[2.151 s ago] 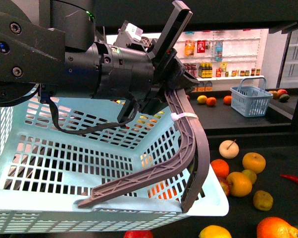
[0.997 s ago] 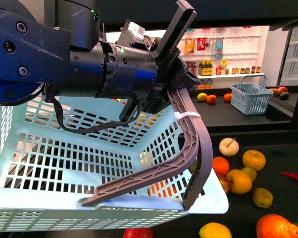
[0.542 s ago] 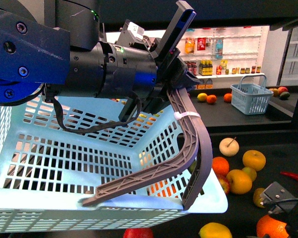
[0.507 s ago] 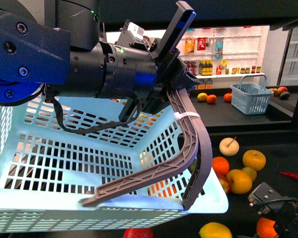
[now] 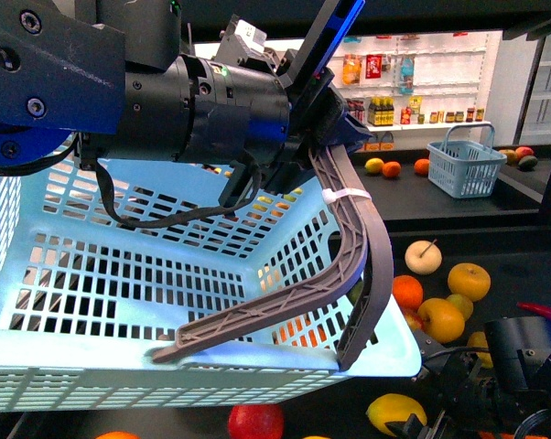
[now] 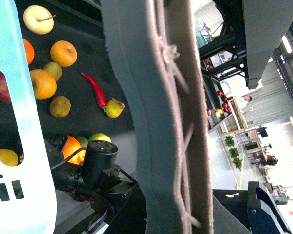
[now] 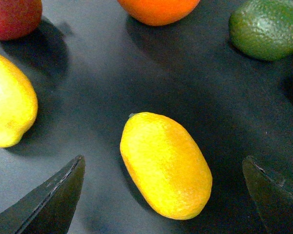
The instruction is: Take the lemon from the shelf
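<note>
Right pincer [image 7: 163,160], spread wide, is hovering low over the shelf [image 7: 112,63], straddling the slantwise lemon [image 7: 170,171], stem end pointing away; left pincer [image 5: 335,105] is clamping the basket handle [image 5: 360,233].

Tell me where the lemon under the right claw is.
On the robot's right, in the right wrist view, the lemon lies on the dark shelf tray between the fingers of the open right claw, beside another yellow fruit.

Pale blue slotted basket [image 5: 65,389], grey handle [image 5: 362,238] raised, fills my front view. Beyond it: cream apple with stem [image 5: 424,257], orange [image 5: 406,291], red chilli [image 6: 94,90]. Avocado [image 7: 265,29] close below me.
</note>
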